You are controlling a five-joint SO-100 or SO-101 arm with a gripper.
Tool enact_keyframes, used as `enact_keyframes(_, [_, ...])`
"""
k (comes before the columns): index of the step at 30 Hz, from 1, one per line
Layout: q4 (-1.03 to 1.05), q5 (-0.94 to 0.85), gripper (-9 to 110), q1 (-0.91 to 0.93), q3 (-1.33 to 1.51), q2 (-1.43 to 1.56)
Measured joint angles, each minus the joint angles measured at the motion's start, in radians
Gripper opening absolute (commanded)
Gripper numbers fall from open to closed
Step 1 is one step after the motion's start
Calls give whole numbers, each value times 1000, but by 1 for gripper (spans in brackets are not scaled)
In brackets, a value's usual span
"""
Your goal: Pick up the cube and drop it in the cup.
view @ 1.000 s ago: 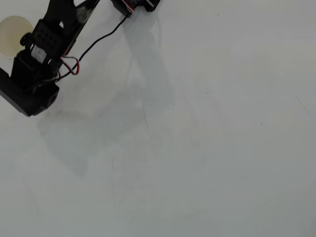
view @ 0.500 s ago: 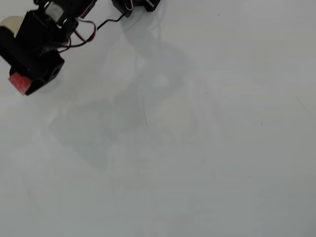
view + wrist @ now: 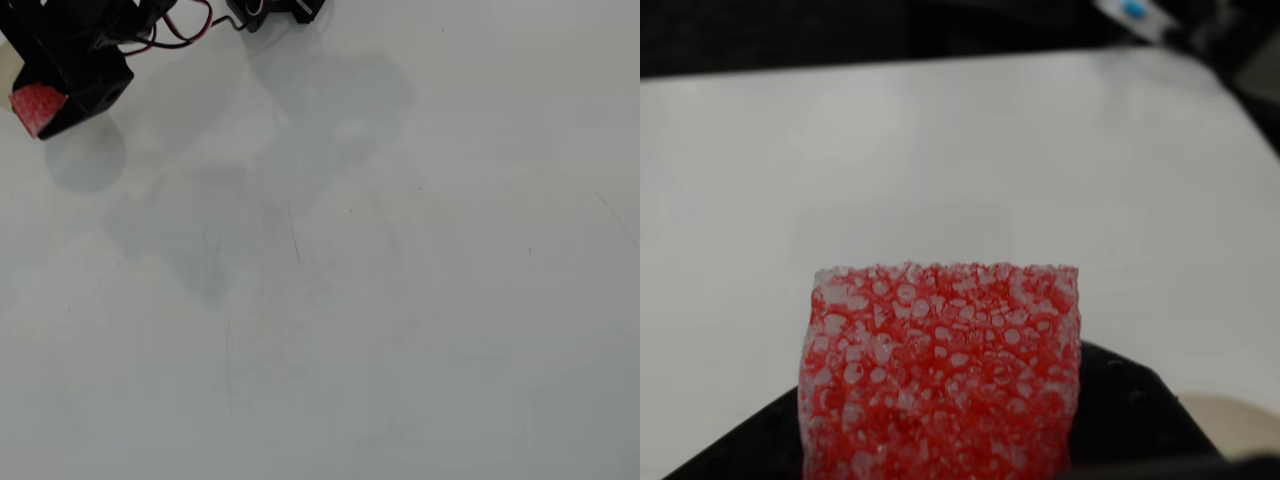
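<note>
Arm (image 3: 85,60) shifted up-frame in the overhead view, cube (image 3: 36,106) carried along, cup (image 3: 8,68) almost covered

Table (image 3: 400,300) bare across centre, right and near side in overhead view: free passage there. Only clutter sits far left: arm w/ gripper (image 3: 40,105) clamped on the cube (image 3: 36,106), the cup (image 3: 8,70) mostly hidden under it. Cables (image 3: 185,25) and arm base (image 3: 280,8) crowd far edge.

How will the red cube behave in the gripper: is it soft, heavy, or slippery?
The cube shows an open, porous foam texture in the wrist view, so it is probably soft and will compress somewhat under the grip. It likely weighs little for its size. Its rough surface should resist slipping, and its flat faces make rolling unlikely once it is dropped.
</note>
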Motion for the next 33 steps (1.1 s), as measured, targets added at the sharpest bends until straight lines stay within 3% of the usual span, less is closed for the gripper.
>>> enact_keyframes(10, [126, 0, 0, 110, 0, 55])
enact_keyframes(33, [67, -26, 0, 244, 0, -112])
